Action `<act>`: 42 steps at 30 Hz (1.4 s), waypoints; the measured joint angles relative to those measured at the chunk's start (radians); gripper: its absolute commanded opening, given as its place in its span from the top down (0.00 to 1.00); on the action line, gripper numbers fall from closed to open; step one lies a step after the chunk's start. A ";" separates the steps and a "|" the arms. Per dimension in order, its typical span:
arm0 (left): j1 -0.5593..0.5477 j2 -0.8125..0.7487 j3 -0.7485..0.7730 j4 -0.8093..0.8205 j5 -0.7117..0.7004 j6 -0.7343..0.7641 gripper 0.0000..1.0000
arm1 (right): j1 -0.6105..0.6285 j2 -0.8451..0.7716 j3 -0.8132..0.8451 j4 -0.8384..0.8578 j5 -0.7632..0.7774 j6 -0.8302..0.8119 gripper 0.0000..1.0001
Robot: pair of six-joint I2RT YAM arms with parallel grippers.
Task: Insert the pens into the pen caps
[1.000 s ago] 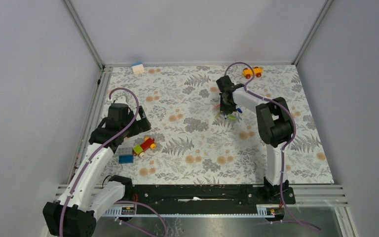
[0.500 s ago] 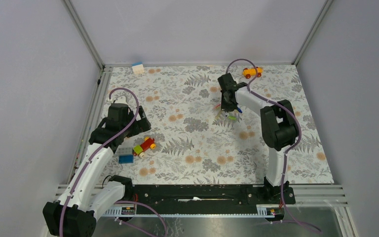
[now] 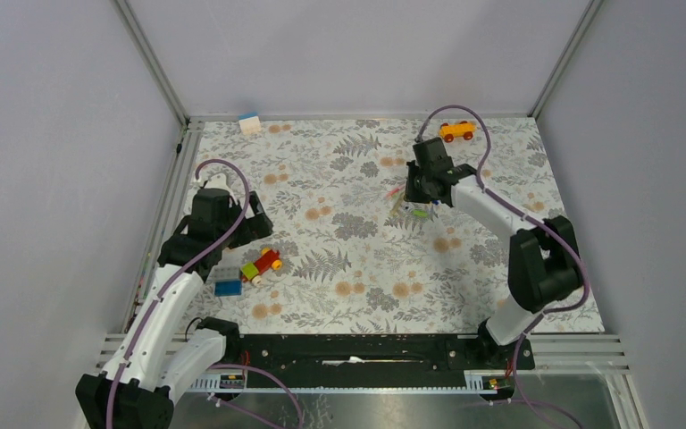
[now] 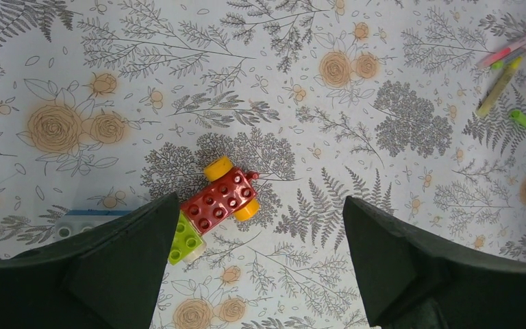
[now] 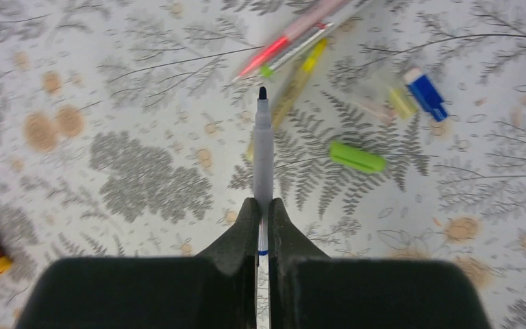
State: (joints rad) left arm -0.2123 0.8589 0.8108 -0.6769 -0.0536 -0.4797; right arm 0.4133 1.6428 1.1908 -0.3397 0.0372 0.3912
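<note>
**A:** Now, entry one: the right claw?

**B:** Right claw (image 5: 261, 205): pressed together on a thin white plastic pen (image 5: 263, 147) with a dark nib. It pinches the pen near the tail, so the nib end juts out ahead, presumably to leave it free for a cap. The pen appears to be lifted off the fern-printed desk (image 3: 357, 259), over the far middle.

**A:** Entry two: the caps?

**B:** Short lime-green plastic cap (image 5: 357, 157), lying flat just right of the held pen. Short dark blue plastic cap (image 5: 426, 94), farther right, apart from it. Both lie on their sides, so the pen would have to go in level, or a cap would have to be steadied first.

**A:** The loose pens?

**B:** Slim pink-red pen (image 5: 281, 48) and slim pale yellow pen (image 5: 294, 86), lying beyond the nib, uncapped and close together. The picture is blurred there, so whether they touch is unclear.

**A:** The left claw?

**B:** Left claw (image 4: 257, 205): spread wide and holding nothing, above the red, green and yellow toy bricks (image 4: 219, 202) and well away from the pens. It looks parked, though it could take a cap.
</note>
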 measured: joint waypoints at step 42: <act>-0.541 0.308 0.046 0.812 0.460 -0.265 0.33 | 0.004 -0.739 -0.684 0.794 -0.780 0.206 1.00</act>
State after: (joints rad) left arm -0.7528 1.1667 0.8570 0.1349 0.4065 -0.7444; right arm 0.4171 0.9043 0.5068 0.4545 -0.7429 0.5968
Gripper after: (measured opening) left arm 0.714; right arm 0.033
